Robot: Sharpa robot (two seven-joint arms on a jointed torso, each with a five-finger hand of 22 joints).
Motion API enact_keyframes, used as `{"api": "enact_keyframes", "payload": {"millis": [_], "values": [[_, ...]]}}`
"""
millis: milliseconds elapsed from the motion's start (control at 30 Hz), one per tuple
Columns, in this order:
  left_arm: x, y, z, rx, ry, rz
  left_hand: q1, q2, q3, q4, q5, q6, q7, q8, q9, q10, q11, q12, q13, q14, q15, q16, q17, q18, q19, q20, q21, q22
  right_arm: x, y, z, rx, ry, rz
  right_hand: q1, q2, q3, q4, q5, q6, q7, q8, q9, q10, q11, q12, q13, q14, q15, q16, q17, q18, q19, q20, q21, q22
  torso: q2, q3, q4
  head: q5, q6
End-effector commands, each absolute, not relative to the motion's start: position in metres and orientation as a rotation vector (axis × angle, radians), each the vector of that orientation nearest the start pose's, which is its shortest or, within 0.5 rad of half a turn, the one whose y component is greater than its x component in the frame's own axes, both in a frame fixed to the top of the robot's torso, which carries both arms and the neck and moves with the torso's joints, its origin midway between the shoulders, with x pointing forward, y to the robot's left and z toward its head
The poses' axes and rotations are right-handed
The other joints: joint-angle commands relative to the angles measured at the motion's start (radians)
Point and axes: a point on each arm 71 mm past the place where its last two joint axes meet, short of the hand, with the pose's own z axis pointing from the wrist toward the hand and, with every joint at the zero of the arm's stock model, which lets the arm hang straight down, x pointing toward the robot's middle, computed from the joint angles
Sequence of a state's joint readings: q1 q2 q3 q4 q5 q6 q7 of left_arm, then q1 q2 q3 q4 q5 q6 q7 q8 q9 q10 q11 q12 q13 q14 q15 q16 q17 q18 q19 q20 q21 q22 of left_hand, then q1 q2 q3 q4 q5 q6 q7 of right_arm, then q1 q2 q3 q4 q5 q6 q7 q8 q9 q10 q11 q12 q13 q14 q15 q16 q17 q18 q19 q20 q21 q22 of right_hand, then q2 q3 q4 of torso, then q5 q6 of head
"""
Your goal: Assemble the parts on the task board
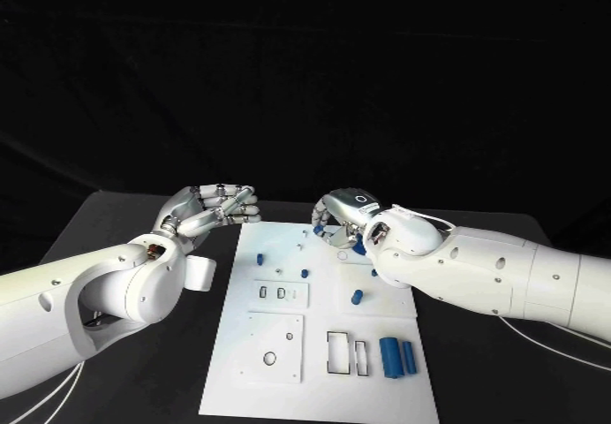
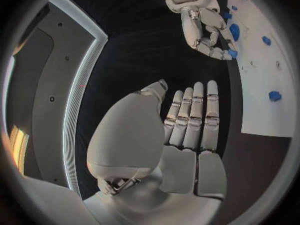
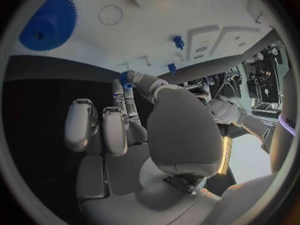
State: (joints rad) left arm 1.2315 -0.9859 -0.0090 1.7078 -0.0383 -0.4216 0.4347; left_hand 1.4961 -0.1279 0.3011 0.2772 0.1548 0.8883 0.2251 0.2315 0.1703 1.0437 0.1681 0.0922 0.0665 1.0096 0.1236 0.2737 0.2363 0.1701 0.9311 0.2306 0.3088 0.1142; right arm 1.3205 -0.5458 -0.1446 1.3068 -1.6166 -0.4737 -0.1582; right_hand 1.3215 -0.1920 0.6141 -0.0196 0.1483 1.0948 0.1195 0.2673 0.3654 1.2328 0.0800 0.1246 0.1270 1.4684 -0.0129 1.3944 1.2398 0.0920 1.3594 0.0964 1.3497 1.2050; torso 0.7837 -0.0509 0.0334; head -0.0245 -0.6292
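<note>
I am pinching a small blue part [image 3: 125,78] in my right hand [image 1: 346,221] over the task board's [image 1: 280,371] far edge, beyond the blue gear [image 3: 47,21]. My left hand [image 1: 216,208] is hovering beside that edge, fingers partly curled, holding nothing. The fingertip grip looks slight; the part may be slipping or tilting.

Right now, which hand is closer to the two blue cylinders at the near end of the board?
Right. The right hand hovers over the board's far end, same side as the blue cylinders; the left hand sits off the task board's far left corner.
</note>
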Motion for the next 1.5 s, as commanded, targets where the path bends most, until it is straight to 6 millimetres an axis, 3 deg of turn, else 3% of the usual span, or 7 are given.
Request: {"api": "enact_keyframes", "payload": {"millis": [33,233,467,1200,1500], "values": [[0.464,0.227,-0.133,-1.018,1.302,-1.555,0.005,-0.005,0.006,-0.002,-0.004,-0.007,0.008,-0.004,0.000,-0.001,0.009,-0.003,-0.001,-0.003,0.006,-0.004,0.001,0.013,0.003,0.002,-0.002,-0.001,0.526,-0.104,-0.154,-0.349,1.384,0.573,0.013,0.020,0.001,-0.003,0.003,0.005,0.003,0.003,0.015,0.027,-0.024,-0.001,0.014,0.042,-0.006,0.007,0.001,-0.013,0.001,-0.007,0.005,0.001,0.004,-0.0023,0.0049,0.000,0.002],[0.464,0.225,-0.132,-1.016,1.304,-1.560,0.005,-0.005,0.006,-0.002,-0.004,-0.007,0.008,-0.004,0.000,-0.001,0.009,-0.003,-0.001,-0.003,0.006,-0.004,0.001,0.013,0.003,0.002,-0.002,-0.001,0.529,-0.097,-0.156,-0.353,1.387,0.574,0.008,0.018,0.003,-0.003,0.003,-0.001,0.004,0.003,0.018,0.024,-0.022,-0.004,0.015,0.042,-0.005,0.007,-0.001,-0.013,-0.001,-0.007,0.004,-0.001,0.009,-0.0057,0.0116,0.000,0.002],[0.464,0.225,-0.132,-1.015,1.304,-1.561,0.005,-0.006,0.007,-0.003,-0.004,-0.007,0.008,-0.005,0.000,-0.001,0.009,-0.005,-0.001,-0.004,0.006,-0.005,0.002,0.012,0.003,0.003,-0.002,-0.001,0.532,-0.093,-0.158,-0.355,1.392,0.573,0.007,0.018,0.004,-0.003,0.004,-0.003,0.004,0.002,0.020,0.022,-0.022,-0.006,0.015,0.042,-0.004,0.007,0.000,-0.013,-0.002,-0.007,0.004,-0.001,0.011,-0.0087,0.0142,0.000,0.003],[0.465,0.224,-0.131,-1.011,1.300,-1.564,0.005,-0.006,0.007,-0.003,-0.004,-0.007,0.008,-0.005,0.000,-0.001,0.009,-0.005,-0.001,-0.004,0.006,-0.005,0.002,0.012,0.003,0.003,-0.002,-0.001,0.535,-0.091,-0.167,-0.365,1.442,0.565,0.001,0.016,0.006,-0.004,0.003,-0.010,0.006,0.002,0.024,0.016,-0.019,-0.011,0.016,0.041,-0.002,0.006,-0.005,-0.011,-0.008,-0.006,-0.002,-0.009,0.016,-0.0100,0.0115,0.006,-0.012],[0.465,0.224,-0.130,-1.010,1.298,-1.563,0.005,-0.006,0.007,-0.003,-0.004,-0.007,0.008,-0.005,0.000,-0.001,0.009,-0.005,-0.001,-0.004,0.006,-0.005,0.002,0.012,0.003,0.003,-0.002,-0.001,0.537,-0.090,-0.168,-0.361,1.442,0.563,-0.012,0.007,0.014,-0.004,-0.001,-0.032,0.014,-0.005,0.032,-0.009,-0.010,-0.029,0.014,0.038,0.005,0.005,-0.012,-0.009,-0.017,0.000,-0.008,-0.016,0.018,-0.0108,0.0127,0.007,-0.010]]}}
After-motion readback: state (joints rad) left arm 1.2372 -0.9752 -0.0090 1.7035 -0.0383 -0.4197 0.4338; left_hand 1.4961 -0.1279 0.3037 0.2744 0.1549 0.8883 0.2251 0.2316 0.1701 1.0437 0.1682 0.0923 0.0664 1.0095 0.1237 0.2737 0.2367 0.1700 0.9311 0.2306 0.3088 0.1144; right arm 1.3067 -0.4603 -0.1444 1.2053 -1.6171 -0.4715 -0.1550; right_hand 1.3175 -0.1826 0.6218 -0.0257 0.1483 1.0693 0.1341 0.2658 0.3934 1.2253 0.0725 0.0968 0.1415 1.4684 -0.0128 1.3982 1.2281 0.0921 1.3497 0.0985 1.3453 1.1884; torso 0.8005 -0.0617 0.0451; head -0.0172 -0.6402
